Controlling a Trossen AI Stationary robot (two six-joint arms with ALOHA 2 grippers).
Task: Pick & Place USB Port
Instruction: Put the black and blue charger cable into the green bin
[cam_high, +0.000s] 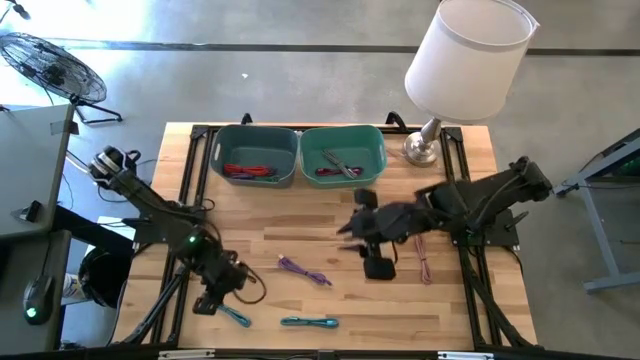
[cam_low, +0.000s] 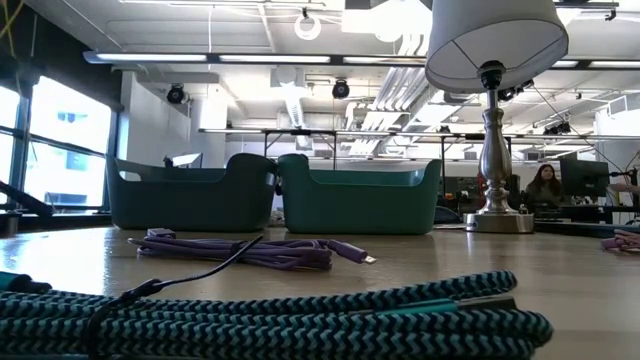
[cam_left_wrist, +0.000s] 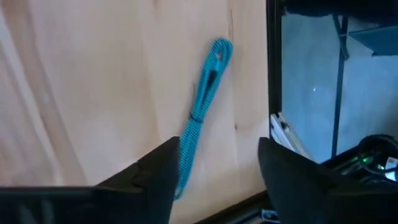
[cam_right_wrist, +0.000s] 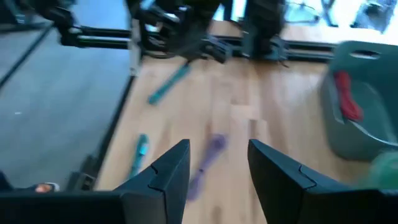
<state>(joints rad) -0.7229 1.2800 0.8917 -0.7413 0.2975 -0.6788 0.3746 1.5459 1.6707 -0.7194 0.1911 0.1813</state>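
Note:
Several coiled USB cables lie flat on the wooden table: a teal one (cam_high: 236, 316) at the near left, a second teal one (cam_high: 310, 322), a purple one (cam_high: 303, 270) and a pink one (cam_high: 424, 258). My left gripper (cam_high: 222, 306) hangs open, slanting down over the first teal cable (cam_left_wrist: 205, 93). That cable's near end runs close beside one finger (cam_left_wrist: 163, 168), and whether they touch I cannot tell. My right gripper (cam_high: 347, 232) is held above the table's middle, open and with nothing in it (cam_right_wrist: 219, 146); the purple cable (cam_right_wrist: 208, 155) lies ahead of it.
Two teal bins (cam_high: 255, 135) (cam_high: 345, 135) stand side by side at the far edge, with red cables (cam_high: 250, 170) in them. A lamp (cam_high: 430, 140) stands at the far right. The black table frame (cam_left_wrist: 272, 74) runs close beside my left gripper. A person (cam_low: 545, 185) sits in the room behind.

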